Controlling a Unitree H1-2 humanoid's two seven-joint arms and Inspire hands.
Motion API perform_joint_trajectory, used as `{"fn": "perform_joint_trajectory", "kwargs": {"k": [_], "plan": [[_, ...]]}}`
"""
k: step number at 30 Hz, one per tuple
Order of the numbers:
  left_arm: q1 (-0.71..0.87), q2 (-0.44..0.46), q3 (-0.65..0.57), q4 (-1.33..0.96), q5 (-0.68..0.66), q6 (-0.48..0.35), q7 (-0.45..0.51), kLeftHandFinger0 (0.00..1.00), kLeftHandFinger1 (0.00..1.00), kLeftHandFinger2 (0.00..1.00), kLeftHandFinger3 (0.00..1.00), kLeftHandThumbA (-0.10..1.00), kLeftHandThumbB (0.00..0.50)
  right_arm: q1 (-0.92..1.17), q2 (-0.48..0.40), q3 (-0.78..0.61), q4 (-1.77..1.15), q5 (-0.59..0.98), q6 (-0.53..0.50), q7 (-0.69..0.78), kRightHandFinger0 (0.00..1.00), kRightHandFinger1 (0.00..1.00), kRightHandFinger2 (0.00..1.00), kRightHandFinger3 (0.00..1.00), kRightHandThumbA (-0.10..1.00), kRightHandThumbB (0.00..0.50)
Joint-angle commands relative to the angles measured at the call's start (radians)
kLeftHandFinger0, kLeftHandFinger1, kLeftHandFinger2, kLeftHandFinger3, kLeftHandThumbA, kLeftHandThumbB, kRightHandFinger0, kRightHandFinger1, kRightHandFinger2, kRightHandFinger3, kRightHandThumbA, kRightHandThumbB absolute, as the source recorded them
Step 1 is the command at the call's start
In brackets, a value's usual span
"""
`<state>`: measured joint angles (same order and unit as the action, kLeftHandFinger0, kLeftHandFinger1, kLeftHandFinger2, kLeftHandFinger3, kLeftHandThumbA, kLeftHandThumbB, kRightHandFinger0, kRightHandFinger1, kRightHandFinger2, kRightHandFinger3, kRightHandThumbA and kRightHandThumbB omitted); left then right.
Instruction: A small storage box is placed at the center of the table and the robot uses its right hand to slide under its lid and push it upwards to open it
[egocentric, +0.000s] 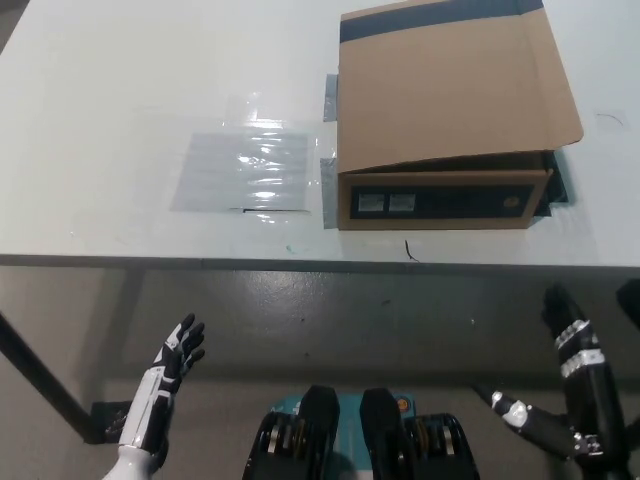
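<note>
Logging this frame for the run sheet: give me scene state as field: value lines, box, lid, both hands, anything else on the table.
box: cardboard storage box on the white table, right of centre, near the front edge
lid: lid lies over the box, front edge looks slightly raised
left hand: left hand low at lower left, below table edge, fingers apart, holding nothing
right hand: right hand low at lower right, below table edge, not touching box; finger state unclear
other: clear plastic sheet flat on table, left of box

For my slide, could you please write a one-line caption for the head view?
Closed brown cardboard box on white table; white left hand and black right hand are below the edge.
</note>
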<state>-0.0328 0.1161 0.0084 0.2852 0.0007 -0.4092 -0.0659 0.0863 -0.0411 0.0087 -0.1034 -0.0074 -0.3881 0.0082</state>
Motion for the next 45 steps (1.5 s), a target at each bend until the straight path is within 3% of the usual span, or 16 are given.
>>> {"fn": "perform_joint_trajectory", "kwargs": {"k": [1,2,3,5,8,9,10,12,14,15,23,27,32,35,45], "plan": [[-0.019,0.017,0.003,-0.008,-0.017,-0.061,-0.017,1.0,1.0,1.0,1.0,1.0,0.5,-0.032,-0.011,-0.016,-0.14,0.13,0.026,0.012,1.0,1.0,1.0,1.0,1.0,0.337],[-0.019,0.018,0.003,-0.007,-0.016,-0.061,-0.017,1.0,1.0,1.0,1.0,1.0,0.5,-0.035,-0.01,-0.018,-0.151,0.144,0.041,0.011,1.0,1.0,1.0,1.0,1.0,0.338],[-0.014,0.02,0.002,-0.01,-0.019,-0.061,-0.021,1.0,1.0,1.0,1.0,1.0,0.5,-0.05,-0.008,-0.028,-0.168,0.199,0.064,0.006,1.0,1.0,1.0,1.0,1.0,0.287],[-0.005,0.013,-0.001,-0.013,-0.019,-0.061,-0.02,1.0,1.0,1.0,1.0,1.0,0.5,-0.073,-0.025,-0.047,-0.163,0.254,0.057,0.012,1.0,1.0,1.0,1.0,1.0,0.26],[0.0,0.011,-0.003,-0.017,-0.012,-0.061,-0.016,1.0,1.0,1.0,1.0,1.0,0.5,-0.121,-0.049,-0.078,-0.16,0.351,0.086,0.02,1.0,1.0,1.0,1.0,1.0,0.287],[-0.001,0.009,-0.002,-0.014,-0.013,-0.061,-0.015,1.0,1.0,1.0,1.0,1.0,0.5,-0.13,-0.051,-0.084,-0.164,0.358,0.097,0.017,1.0,1.0,1.0,1.0,1.0,0.257],[-0.016,0.015,0.004,-0.011,-0.013,-0.061,-0.013,1.0,1.0,1.0,1.0,1.0,0.5,-0.172,-0.049,-0.097,-0.147,0.363,0.106,0.005,1.0,1.0,1.0,1.0,1.0,0.27],[-0.016,0.011,0.002,-0.011,-0.016,-0.053,-0.013,1.0,1.0,1.0,1.0,1.0,0.5,-0.205,-0.055,-0.125,-0.131,0.375,0.115,-0.008,1.0,1.0,1.0,1.0,1.0,0.248],[-0.016,0.01,-0.002,-0.008,-0.015,-0.06,-0.017,1.0,1.0,1.0,1.0,1.0,0.5,-0.23,-0.064,-0.146,-0.118,0.404,0.141,-0.008,1.0,1.0,1.0,1.0,1.0,0.221],[-0.017,0.011,-0.004,-0.009,-0.005,-0.061,-0.014,1.0,1.0,1.0,1.0,1.0,0.5,-0.244,-0.066,-0.155,-0.11,0.415,0.153,-0.007,1.0,1.0,1.0,1.0,1.0,0.176],[-0.022,0.006,-0.004,-0.004,-0.004,-0.061,-0.011,1.0,1.0,1.0,1.0,1.0,0.5,-0.365,-0.071,-0.223,-0.014,0.501,0.199,-0.004,1.0,1.0,1.0,1.0,1.0,0.201],[-0.021,0.005,-0.005,-0.004,-0.005,-0.061,-0.012,1.0,1.0,1.0,1.0,1.0,0.5,-0.428,-0.07,-0.252,0.073,0.517,0.182,0.009,1.0,1.0,1.0,1.0,1.0,0.258],[-0.022,0.009,-0.005,-0.003,0.001,-0.061,-0.011,1.0,1.0,1.0,1.0,1.0,0.5,-0.5,-0.072,-0.267,0.169,0.528,0.173,0.026,1.0,1.0,1.0,1.0,1.0,0.284],[-0.022,0.008,-0.004,-0.002,0.003,-0.061,-0.008,1.0,1.0,1.0,1.0,1.0,0.5,-0.538,-0.061,-0.279,0.227,0.565,0.18,0.036,1.0,1.0,1.0,1.0,1.0,0.339],[-0.025,0.01,-0.004,-0.001,0.002,-0.06,-0.01,1.0,1.0,1.0,1.0,1.0,0.5,-0.603,-0.031,-0.277,0.294,0.595,0.203,0.036,1.0,1.0,1.0,1.0,1.0,0.317]]}}
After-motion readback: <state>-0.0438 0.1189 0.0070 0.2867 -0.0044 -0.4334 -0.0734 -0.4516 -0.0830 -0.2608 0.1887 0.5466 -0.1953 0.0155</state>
